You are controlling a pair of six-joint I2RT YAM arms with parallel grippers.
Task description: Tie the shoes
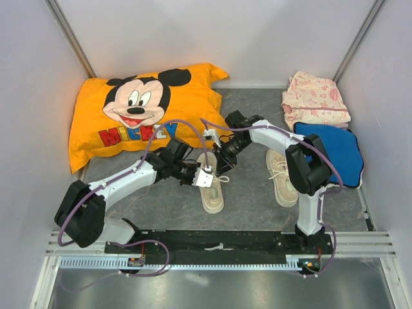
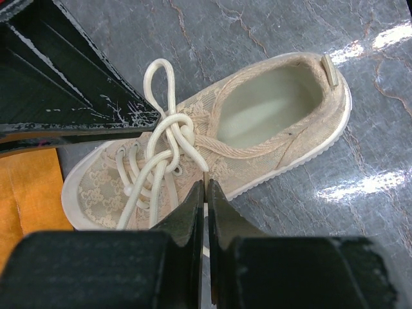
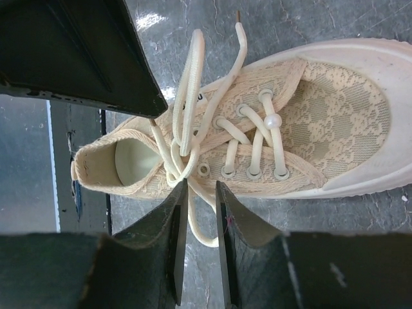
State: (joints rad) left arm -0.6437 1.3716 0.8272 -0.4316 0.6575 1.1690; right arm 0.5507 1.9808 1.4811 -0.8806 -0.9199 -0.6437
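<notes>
Stage, judged: bow part-formed on one shoe, tightening not yet done.

**Task's thing.** The cream-beige lace-patterned low-top sneaker (image 1: 212, 194) lies directly under both sets of jaws, sole flat on the grey marbled surface (image 1: 251, 209). Its long axis runs heel toward the arm bases, toe toward the far wall. The second sneaker of the pair (image 1: 283, 177) sits well apart, inside the bend of the right arm (image 1: 302, 167), with no jaws near it.

**Left jaws.** Clenched. A thin lace end (image 2: 205, 175) shows in the slit at their tips, and I judge it pinched there. The knot (image 2: 182, 134) lies just beyond these tips, with a small upright loop (image 2: 161, 80) past it.

**Right jaws.** Released, standing partly apart. A loose white strand (image 3: 196, 219) runs down through the gap and is not visibly squeezed. The knot sits just off one tip, and the sneaker lies crosswise ahead of the jaws.

**Key relation.** Both arms are about equally near and face each other across the knot. One lace end leads outward from it toward the left jaws, and a loop toward the right jaws. A pull would, I judge, go apart across the shoe's long axis.

**Room.** An orange cartoon-mouse pillow (image 1: 129, 106) lies far left, with a folded pink cloth (image 1: 315, 96) and a blue cloth (image 1: 338, 151) far right. Pale walls (image 1: 225, 38) enclose the space.
</notes>
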